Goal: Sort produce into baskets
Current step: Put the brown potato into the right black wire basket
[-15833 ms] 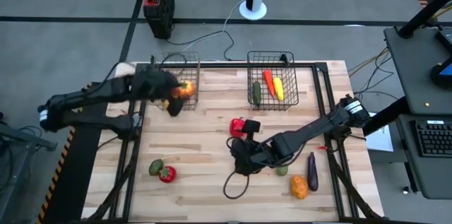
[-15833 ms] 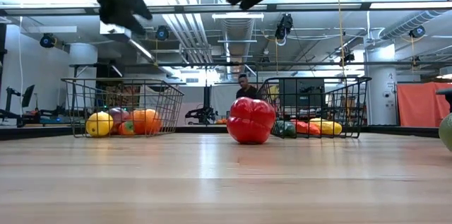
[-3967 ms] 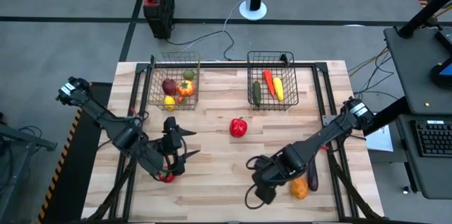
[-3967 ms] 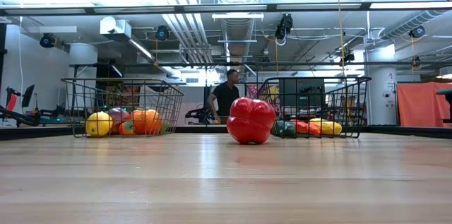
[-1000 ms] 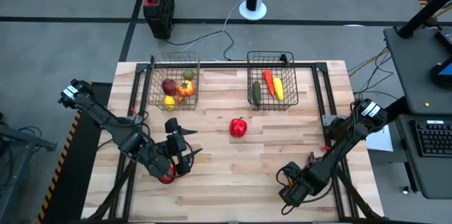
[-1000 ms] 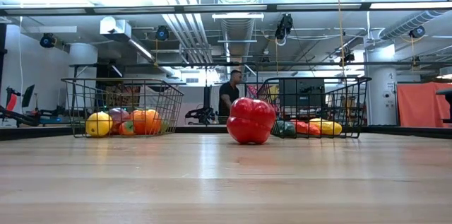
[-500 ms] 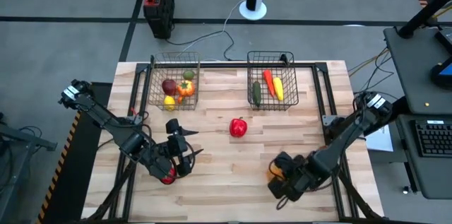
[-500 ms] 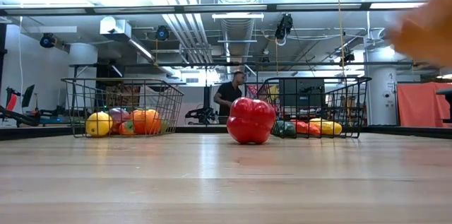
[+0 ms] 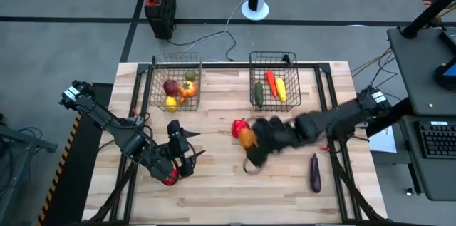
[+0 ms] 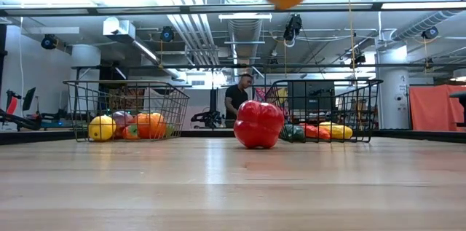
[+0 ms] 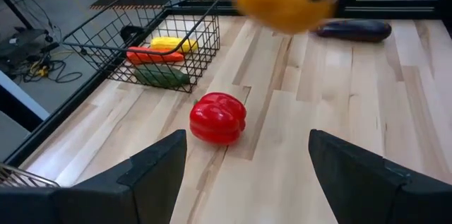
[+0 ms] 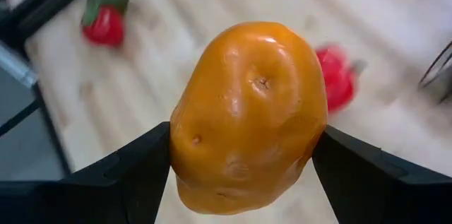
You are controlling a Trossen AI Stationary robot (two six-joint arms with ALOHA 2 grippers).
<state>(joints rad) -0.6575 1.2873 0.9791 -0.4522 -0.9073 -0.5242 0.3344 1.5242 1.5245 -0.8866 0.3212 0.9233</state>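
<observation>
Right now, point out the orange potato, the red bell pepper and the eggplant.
orange potato (image 12: pixel 247 114): right wrist view, middle of its skin.
red bell pepper (image 10: pixel 258 124): low view, centre of its body.
eggplant (image 9: pixel 315 172): high view, middle of its length.

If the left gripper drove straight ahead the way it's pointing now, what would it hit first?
Probably the red bell pepper: it sits between the open left gripper's fingers' line in the wrist view. Farther on stands the right basket.

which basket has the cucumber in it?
The right-hand basket, holding the green cucumber beside a red-orange piece and a yellow one. The left basket holds rounder produce.
</observation>
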